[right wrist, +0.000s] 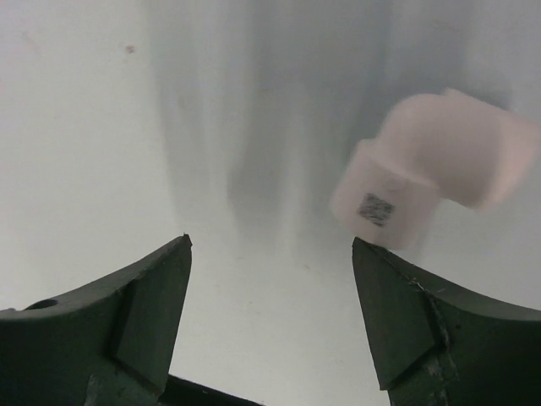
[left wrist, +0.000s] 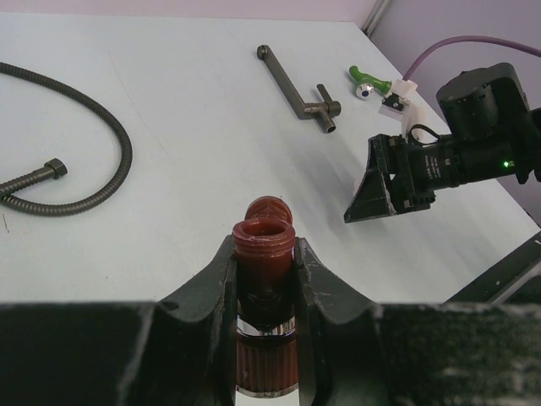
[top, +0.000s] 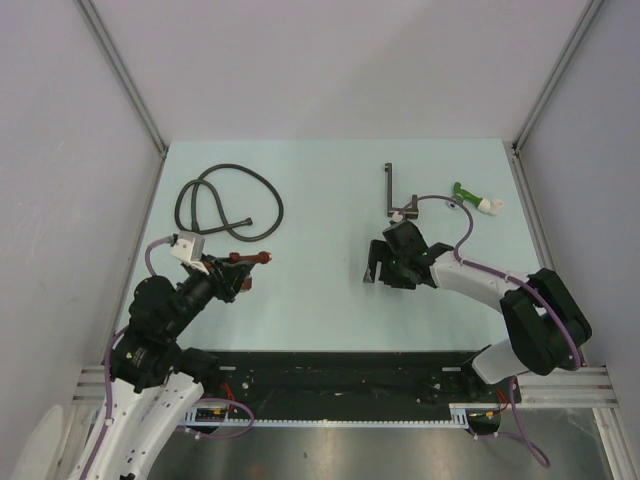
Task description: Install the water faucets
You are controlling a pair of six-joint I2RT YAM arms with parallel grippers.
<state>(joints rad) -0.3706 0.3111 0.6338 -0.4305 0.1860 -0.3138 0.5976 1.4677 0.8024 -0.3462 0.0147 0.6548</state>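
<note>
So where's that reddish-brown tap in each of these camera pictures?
Top external: the reddish-brown tap sits left of centre, held in the left gripper.
Left wrist: bottom centre, clamped between the fingers.
Right wrist: not in it.
Shared landmark: the right gripper, open, is centre-right from above, at right in the left wrist view, and at the bottom of its own.

You see a glossy, threaded reddish-brown faucet [left wrist: 264, 230], plastic by its look, between the matt black fingers [left wrist: 215, 283] of your left gripper [left wrist: 264, 247]. Near the far left corner of the smooth, matt pale-green table [top: 320, 200] lies a ribbed, dull metallic hose [left wrist: 52, 168]. The white elbow [right wrist: 431, 169] looks like smooth matt plastic.
</note>
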